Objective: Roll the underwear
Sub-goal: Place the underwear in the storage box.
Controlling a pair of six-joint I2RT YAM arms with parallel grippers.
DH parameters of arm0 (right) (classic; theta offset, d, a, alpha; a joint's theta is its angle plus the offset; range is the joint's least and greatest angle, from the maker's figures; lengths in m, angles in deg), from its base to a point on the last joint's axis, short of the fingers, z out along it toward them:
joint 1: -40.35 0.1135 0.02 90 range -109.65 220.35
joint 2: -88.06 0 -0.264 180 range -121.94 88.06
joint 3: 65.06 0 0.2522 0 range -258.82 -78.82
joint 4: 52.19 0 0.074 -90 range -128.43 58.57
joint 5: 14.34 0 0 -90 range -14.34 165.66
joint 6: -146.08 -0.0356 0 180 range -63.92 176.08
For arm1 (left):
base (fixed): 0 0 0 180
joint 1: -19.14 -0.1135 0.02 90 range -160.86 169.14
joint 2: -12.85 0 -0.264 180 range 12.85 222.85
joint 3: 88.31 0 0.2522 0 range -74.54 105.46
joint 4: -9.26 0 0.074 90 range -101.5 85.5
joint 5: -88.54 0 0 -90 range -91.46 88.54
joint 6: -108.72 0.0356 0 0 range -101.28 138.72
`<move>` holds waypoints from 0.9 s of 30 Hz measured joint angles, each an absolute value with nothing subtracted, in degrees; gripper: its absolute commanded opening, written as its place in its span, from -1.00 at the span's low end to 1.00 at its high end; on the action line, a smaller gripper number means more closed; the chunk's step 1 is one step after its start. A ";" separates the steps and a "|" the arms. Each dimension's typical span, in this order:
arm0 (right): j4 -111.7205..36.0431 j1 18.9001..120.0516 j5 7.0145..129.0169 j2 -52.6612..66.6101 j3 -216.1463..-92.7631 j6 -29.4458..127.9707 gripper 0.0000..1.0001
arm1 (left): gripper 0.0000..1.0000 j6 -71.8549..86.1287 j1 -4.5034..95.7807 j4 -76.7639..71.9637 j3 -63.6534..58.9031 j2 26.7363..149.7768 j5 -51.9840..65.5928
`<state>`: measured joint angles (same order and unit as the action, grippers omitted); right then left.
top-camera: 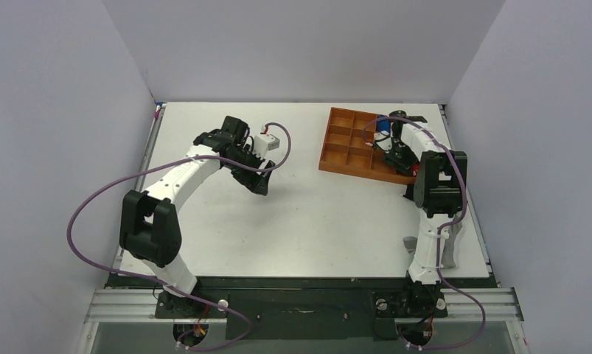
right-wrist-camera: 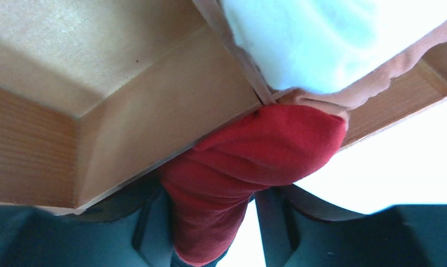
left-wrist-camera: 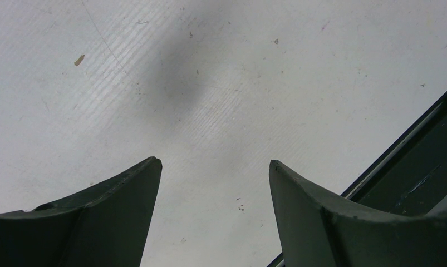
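The red underwear (right-wrist-camera: 254,150) is bunched into a thick roll at the corner wall of the wooden tray (right-wrist-camera: 154,128), and it fills the middle of the right wrist view. My right gripper (right-wrist-camera: 212,217) stands around its lower end: the fabric lies against the left finger (right-wrist-camera: 148,233), and a bright gap separates it from the right finger (right-wrist-camera: 279,228), so the jaws are open. From above, the right gripper (top-camera: 399,156) hangs over the tray's right end, where a scrap of red underwear (top-camera: 417,171) shows. My left gripper (left-wrist-camera: 215,164) is open and empty over bare table.
The orange divided tray (top-camera: 344,147) lies at the back right with a blue item (top-camera: 382,125) in one compartment. A white cloth with pale orange trim (right-wrist-camera: 321,39) sits in the compartment beside the red roll. The table's dark edge rail (left-wrist-camera: 410,167) runs well away from the left gripper.
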<state>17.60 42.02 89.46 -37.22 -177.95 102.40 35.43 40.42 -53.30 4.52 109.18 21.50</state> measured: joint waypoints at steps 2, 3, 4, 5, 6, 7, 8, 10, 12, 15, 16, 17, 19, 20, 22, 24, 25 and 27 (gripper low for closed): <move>17.36 41.91 88.52 -37.20 -178.13 102.45 0.05 | 0.37 35.43 40.42 -53.30 4.52 109.18 21.50; 17.22 41.91 88.17 -37.20 -178.15 102.27 0.05 | 0.37 35.43 40.42 -53.30 4.52 109.18 21.50; 17.16 41.91 87.97 -37.20 -178.15 102.21 0.06 | 0.37 35.43 40.42 -53.30 4.52 109.18 21.50; 17.18 41.87 87.73 -37.20 -178.15 102.10 0.06 | 0.37 35.43 40.42 -53.32 4.52 109.18 21.50; 17.18 41.85 87.60 -37.15 -178.15 102.07 0.06 | 0.37 35.43 40.42 -53.30 4.52 109.18 21.50; 17.20 41.78 87.38 -37.09 -178.15 102.03 0.06 | 0.38 35.43 40.42 -53.32 4.52 109.18 21.50; 17.22 41.72 87.12 -37.09 -178.15 101.92 0.07 | 0.37 35.43 40.42 -53.32 4.52 109.18 21.50; 17.20 41.50 86.46 -36.98 -178.15 101.90 0.07 | 0.37 35.43 40.42 -53.32 4.52 109.18 21.50; 17.27 41.21 85.59 -36.85 -178.15 101.90 0.08 | 0.37 35.43 40.42 -53.30 4.52 109.16 21.50; 17.57 40.78 83.86 -36.52 -178.15 101.88 0.11 | 0.37 35.43 40.42 -53.30 4.52 109.16 21.50; 17.77 40.62 83.01 -36.41 -178.15 101.86 0.11 | 0.37 35.43 40.42 -53.30 4.52 109.16 21.50; 17.99 40.40 82.12 -36.30 -178.15 101.79 0.13 | 0.37 35.43 40.42 -53.30 4.52 109.16 21.50; 18.54 40.10 80.56 -36.21 -178.28 101.62 0.15 | 0.37 35.43 40.42 -53.32 4.52 109.16 21.50; 18.95 39.99 79.82 -36.21 -178.43 101.44 0.15 | 0.37 35.43 40.42 -53.30 4.52 109.16 21.50; 19.63 39.68 78.33 -36.21 -178.67 101.11 0.17 | 0.37 35.43 40.42 -53.32 4.52 109.16 21.50; 20.37 39.16 76.32 -36.21 -179.05 100.48 0.18 | 0.37 35.43 40.42 -53.32 4.52 109.16 21.50; 20.63 38.81 75.23 -36.21 -179.31 100.13 0.19 | 0.37 35.45 40.42 -53.32 4.52 109.16 21.48; 21.20 38.13 73.31 -36.21 -179.85 99.50 0.20 | 0.37 35.45 40.42 -53.32 4.52 109.16 21.50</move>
